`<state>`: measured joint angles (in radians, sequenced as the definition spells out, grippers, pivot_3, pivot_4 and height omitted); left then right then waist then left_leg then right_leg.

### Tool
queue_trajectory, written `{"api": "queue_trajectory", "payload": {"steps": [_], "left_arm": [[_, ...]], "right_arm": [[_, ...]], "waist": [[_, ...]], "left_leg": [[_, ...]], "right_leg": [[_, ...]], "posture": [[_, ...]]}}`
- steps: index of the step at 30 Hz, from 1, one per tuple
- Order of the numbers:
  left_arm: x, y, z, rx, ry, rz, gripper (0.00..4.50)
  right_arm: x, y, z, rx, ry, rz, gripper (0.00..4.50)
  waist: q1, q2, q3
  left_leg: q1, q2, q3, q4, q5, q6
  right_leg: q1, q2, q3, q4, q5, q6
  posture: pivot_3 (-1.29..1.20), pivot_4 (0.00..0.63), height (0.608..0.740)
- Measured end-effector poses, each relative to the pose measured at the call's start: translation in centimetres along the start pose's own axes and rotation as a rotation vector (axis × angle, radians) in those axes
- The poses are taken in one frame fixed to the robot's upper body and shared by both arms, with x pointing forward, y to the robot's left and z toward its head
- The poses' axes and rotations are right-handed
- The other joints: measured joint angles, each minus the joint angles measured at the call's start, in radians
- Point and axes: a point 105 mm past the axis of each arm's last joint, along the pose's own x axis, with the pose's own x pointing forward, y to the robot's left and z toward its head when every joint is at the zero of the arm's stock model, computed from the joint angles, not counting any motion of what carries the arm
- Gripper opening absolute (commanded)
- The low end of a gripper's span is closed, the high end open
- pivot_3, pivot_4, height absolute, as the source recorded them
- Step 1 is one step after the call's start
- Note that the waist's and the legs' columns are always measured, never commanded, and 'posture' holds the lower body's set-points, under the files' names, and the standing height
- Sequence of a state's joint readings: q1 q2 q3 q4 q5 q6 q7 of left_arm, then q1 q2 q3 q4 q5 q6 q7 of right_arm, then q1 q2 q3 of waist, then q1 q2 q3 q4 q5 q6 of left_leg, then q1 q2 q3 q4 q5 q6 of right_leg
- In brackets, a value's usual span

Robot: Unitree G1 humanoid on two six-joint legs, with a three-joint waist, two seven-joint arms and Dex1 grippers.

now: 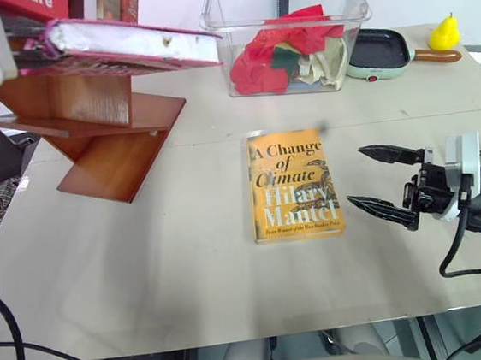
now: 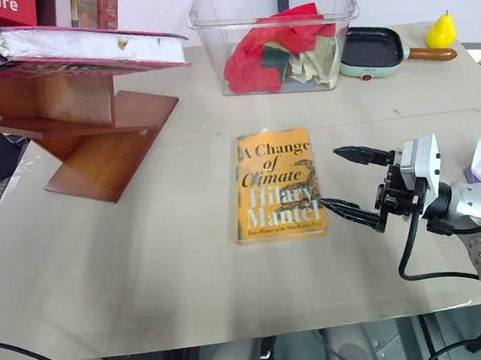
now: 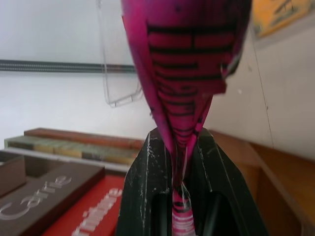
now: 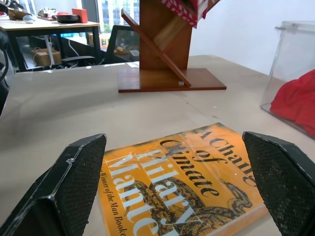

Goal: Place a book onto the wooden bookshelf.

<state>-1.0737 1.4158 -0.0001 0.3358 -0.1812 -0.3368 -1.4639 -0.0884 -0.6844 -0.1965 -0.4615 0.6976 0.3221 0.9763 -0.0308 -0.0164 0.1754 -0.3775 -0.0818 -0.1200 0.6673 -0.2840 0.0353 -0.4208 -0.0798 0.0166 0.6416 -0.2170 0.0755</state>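
I've got the left gripper [image 3: 179, 162] clamped on the edge of the pink book [image 1: 136, 45], holding it on edge over the wooden bookshelf [image 1: 102, 130], above its slanted boards, likely lined up to set down. The right gripper [image 1: 383, 184] is wide open, empty, parked just beside the orange book [image 1: 294, 183] on the table [image 1: 146, 267], out of the way.

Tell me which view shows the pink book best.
The right eye view: the pink book is held on edge above the bookshelf, its white page edges and cover rim visible along its length. The left eye view shows the same. The left wrist view shows a close pink cover clamped between the left gripper fingers.
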Motion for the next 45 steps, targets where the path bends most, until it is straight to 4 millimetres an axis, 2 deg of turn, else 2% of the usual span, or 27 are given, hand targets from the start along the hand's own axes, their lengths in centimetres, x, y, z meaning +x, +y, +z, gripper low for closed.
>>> {"api": "queue_trajectory", "payload": {"steps": [4, 8, 11, 17, 21, 27, 31, 33, 36, 39, 45], "left_arm": [[-0.2, 0.5, 0.4, -0.080, -0.016, -0.044, 0.02], [0.1, 0.7, 1.8, -0.165, -0.067, -0.099, 0.02], [-0.5, 1.2, 2.2, -0.184, -0.032, -0.110, 0.02], [-2.7, 2.6, 1.2, -0.084, 0.129, -0.067, 0.02], [-3.9, 3.1, -0.3, -0.063, 0.253, -0.054, 0.02], [-4.4, 1.6, -3.3, -0.053, 0.390, -0.105, 0.02], [-2.5, -1.1, -6.1, -0.008, 0.386, -0.137, 0.02], [-2.2, -1.3, -6.7, -0.001, 0.374, -0.094, 0.02], [-1.4, -2.0, -7.6, 0.003, 0.355, -0.053, 0.02], [-0.4, -3.5, -8.6, -0.001, 0.346, -0.067, 0.02], [0.5, -6.3, -9.3, -0.040, 0.326, -0.175, 0.02]], "right_arm": [[0.1, 0.1, 0.2, -0.001, 0.017, -0.007, 4.50], [0.5, -0.2, 0.7, -0.016, 0.013, -0.012, 4.50], [1.1, -0.2, 0.7, -0.022, 0.008, 0.004, 4.50], [1.5, -0.7, 0.1, -0.006, 0.007, 0.012, 4.50], [1.6, -0.8, -0.2, 0.001, -0.002, 0.018, 4.50], [1.6, -1.0, -0.1, -0.014, -0.013, 0.032, 4.50], [1.3, -0.7, -0.5, -0.003, -0.009, 0.032, 4.50], [1.1, -0.7, -0.7, 0.000, -0.006, 0.027, 4.50], [0.9, -0.5, -0.8, 0.001, -0.004, 0.021, 4.50], [0.5, -0.3, -1.1, 0.012, 0.003, 0.008, 4.50], [-0.4, -0.1, -1.0, 0.001, 0.017, -0.015, 4.50]], "waist": [[-0.005, -0.001, 0.000], [-0.009, -0.002, 0.001], [-0.011, -0.004, 0.002], [-0.011, -0.006, 0.003], [-0.010, -0.006, 0.003], [-0.009, -0.006, 0.003], [-0.011, -0.005, 0.002], [-0.011, -0.006, 0.001], [-0.010, 0.001, -0.003], [-0.010, 0.007, -0.006], [-0.009, 0.004, -0.009]], "left_leg": [[-0.001, 0.000, -0.001, 0.003, 0.000, 0.000], [-0.003, 0.000, -0.001, 0.004, 0.002, -0.004], [-0.006, 0.000, -0.001, 0.003, 0.002, -0.004], [-0.007, 0.000, 0.001, 0.002, 0.002, -0.004], [-0.006, 0.000, 0.002, 0.003, 0.002, -0.004], [-0.006, -0.001, 0.002, 0.003, 0.002, -0.004], [-0.004, 0.000, 0.003, 0.003, 0.003, -0.004], [-0.002, 0.000, 0.003, 0.003, 0.003, -0.004], [0.003, 0.000, 0.005, 0.003, 0.000, 0.000], [0.019, 0.001, 0.006, 0.000, 0.000, 0.000], [0.019, 0.002, 0.006, 0.003, 0.000, 0.000]], "right_leg": [[0.000, 0.001, 0.000, 0.001, 0.000, 0.000], [0.000, 0.001, 0.000, 0.000, 0.000, 0.001], [-0.004, 0.001, 0.000, 0.000, -0.001, 0.001], [-0.008, 0.001, 0.001, 0.001, -0.001, 0.001], [-0.008, 0.001, 0.002, 0.003, -0.001, 0.001], [-0.008, 0.000, 0.002, 0.003, -0.001, 0.001], [-0.008, 0.000, 0.004, 0.006, -0.001, 0.001], [-0.007, 0.000, 0.004, 0.009, -0.001, 0.001], [-0.004, 0.000, 0.005, 0.012, -0.001, 0.001], [0.010, 0.001, 0.006, 0.013, -0.004, 0.005], [0.010, 0.002, 0.006, 0.015, -0.004, 0.005]], "posture": [[0.00, 0.150, 0.740], [0.00, 0.150, 0.740], [0.00, 0.150, 0.740], [0.00, 0.150, 0.740], [0.00, 0.150, 0.740], [0.00, 0.150, 0.740], [0.00, 0.150, 0.740], [0.00, 0.150, 0.740], [0.00, 0.150, 0.740], [0.00, 0.150, 0.740], [0.00, 0.150, 0.740]]}}
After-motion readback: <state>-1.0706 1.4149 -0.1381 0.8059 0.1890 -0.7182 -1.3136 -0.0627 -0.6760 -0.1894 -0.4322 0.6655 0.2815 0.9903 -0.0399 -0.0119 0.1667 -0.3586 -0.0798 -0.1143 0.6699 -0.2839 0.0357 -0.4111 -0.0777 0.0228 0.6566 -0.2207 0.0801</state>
